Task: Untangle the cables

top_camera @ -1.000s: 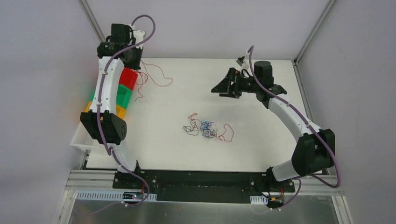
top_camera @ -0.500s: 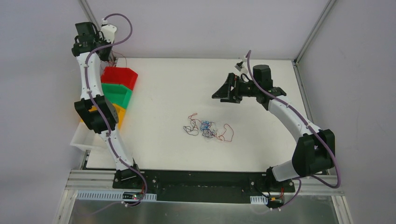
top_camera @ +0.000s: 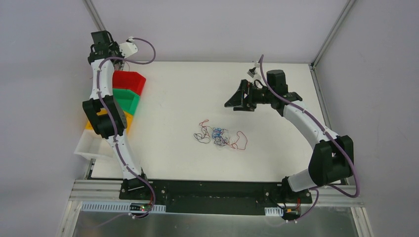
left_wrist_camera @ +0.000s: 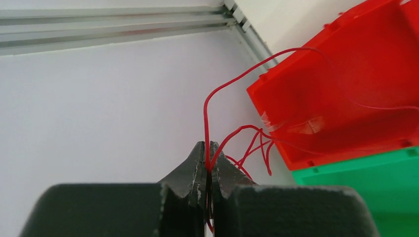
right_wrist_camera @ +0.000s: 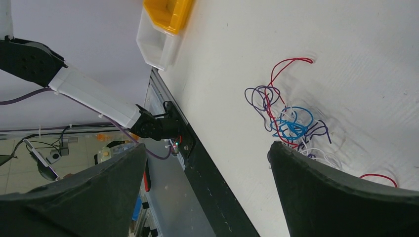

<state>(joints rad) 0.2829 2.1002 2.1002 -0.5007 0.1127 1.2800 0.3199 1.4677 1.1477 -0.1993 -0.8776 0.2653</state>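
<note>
Pinched tight in left gripper (left_wrist_camera: pixel 207 148): red wire (left_wrist_camera: pixel 206 113), by red bin (left_wrist_camera: pixel 346 74). Spread wide and empty above table (top_camera: pixel 188 89): right gripper (right_wrist_camera: pixel 206 148). Lying mid-table, near right gripper: tangle (top_camera: pixel 219 137).

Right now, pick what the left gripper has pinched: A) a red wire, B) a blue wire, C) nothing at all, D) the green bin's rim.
A: in the left wrist view the left gripper is shut on a red wire that arcs up towards the red bin.
</note>
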